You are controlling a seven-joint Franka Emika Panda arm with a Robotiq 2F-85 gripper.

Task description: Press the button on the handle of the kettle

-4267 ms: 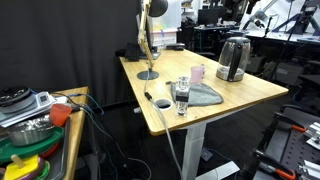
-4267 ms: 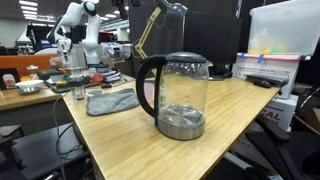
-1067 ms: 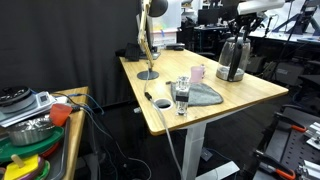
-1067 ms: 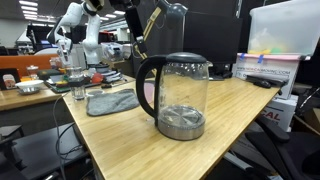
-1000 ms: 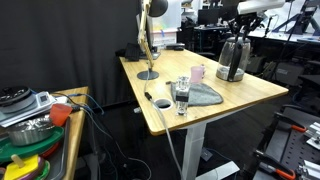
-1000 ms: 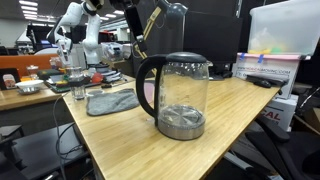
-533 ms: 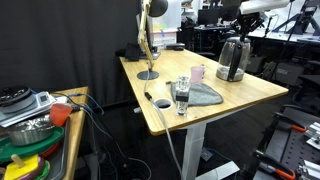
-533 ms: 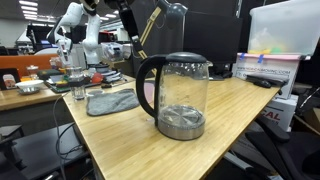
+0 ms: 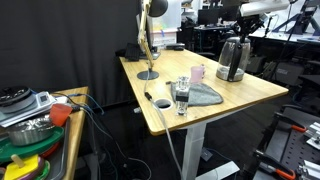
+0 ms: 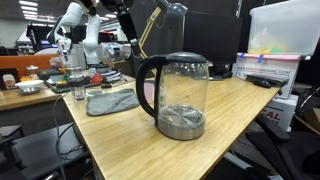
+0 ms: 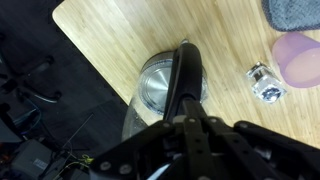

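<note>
The kettle [image 9: 232, 58] stands at the far right end of the wooden table [image 9: 170, 118]. It is a clear glass jug [image 10: 182, 95] on a steel base, with a black handle [image 10: 145, 85]. Seen from above in the wrist view, the black handle [image 11: 186, 68] runs across the round steel base. My gripper [image 11: 190, 120] is shut with nothing between its fingers, and it points down at the near end of that handle. In an exterior view the gripper [image 9: 243, 28] hangs just above the kettle's top. The button itself is hidden by the fingers; whether they touch it cannot be told.
A glass jar [image 9: 181, 95], a pink cup [image 9: 197, 72] and a grey cloth [image 9: 207, 95] lie mid-table. A desk lamp [image 9: 148, 45] stands behind them. A side table with dishes [image 9: 30, 115] sits to the left. A boxy case [image 10: 270, 68] stands near the kettle.
The jaws have closed over the last second. The arm has shifted slightly above the kettle; the kettle itself has not moved.
</note>
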